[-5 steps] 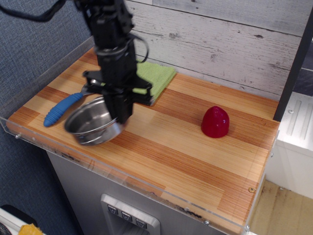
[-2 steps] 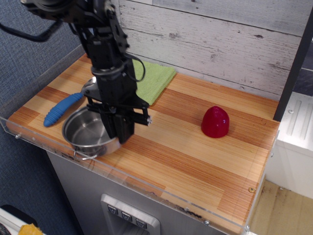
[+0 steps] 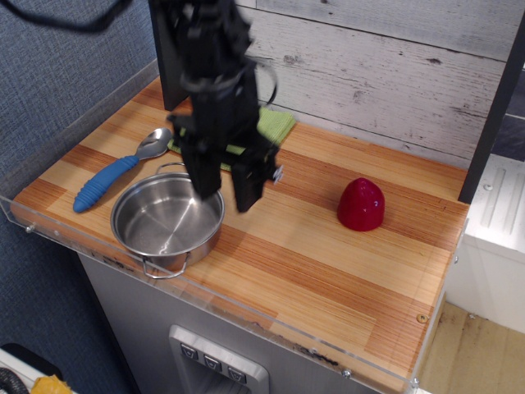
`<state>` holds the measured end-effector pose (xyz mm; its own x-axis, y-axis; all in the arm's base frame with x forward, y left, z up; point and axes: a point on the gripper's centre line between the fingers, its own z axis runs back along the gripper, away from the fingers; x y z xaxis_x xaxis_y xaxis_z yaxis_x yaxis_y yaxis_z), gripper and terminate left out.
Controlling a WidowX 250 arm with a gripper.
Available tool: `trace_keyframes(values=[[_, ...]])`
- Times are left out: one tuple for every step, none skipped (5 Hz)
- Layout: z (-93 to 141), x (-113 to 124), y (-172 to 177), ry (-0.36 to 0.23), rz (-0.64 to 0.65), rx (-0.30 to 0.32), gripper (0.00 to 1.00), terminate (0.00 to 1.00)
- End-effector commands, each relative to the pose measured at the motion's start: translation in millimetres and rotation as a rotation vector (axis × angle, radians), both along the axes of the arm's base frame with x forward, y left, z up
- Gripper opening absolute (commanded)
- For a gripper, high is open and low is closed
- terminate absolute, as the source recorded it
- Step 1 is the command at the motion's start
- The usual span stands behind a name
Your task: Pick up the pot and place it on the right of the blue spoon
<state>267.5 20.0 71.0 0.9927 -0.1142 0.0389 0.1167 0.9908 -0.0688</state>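
The gripper (image 3: 227, 187) hangs above the wooden counter (image 3: 328, 254) with its two dark fingers (image 3: 248, 182) spread apart and nothing between them. One finger points down over the far rim of the pot (image 3: 168, 222); whether it touches the rim cannot be told. The other hangs just right of the pot, over bare wood.

The pot sits upright on the counter, below and to the left of the gripper, close to the front edge. It is shiny steel and holds nothing — one thin wire handle juts toward the front, and another shows at the back rim, near the left finger.

The blue spoon (image 3: 115, 176) lies flat further left of the gripper, beyond the pot. Its metal bowl points toward the back wall and its ribbed blue handle runs toward the front left corner. The pot stands just to its right, close but apart.

Behind the gripper, partly hidden by the arm, a green cloth (image 3: 271, 125) lies near the plank wall. Well to the right of the gripper a red dome (image 3: 362, 204) stands alone on the wood.

No brand, label or writing can be read on any of these things.
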Motion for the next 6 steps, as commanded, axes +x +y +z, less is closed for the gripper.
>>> trace_keyframes(values=[[66, 5, -10, -0.155, -0.049, 0.08, 1.0, 0.0], [68, 4, -4, -0.132, -0.019, 0.086, 1.0, 0.0], [66, 0, 1, -0.106, 0.02, 0.088, 1.0, 0.0], [65, -3, 3, -0.098, 0.063, 0.085, 1.0, 0.0], [62, -6, 8, -0.069, 0.094, -0.006, 1.0, 0.0], [62, -6, 8, -0.069, 0.094, -0.006, 1.0, 1.0]])
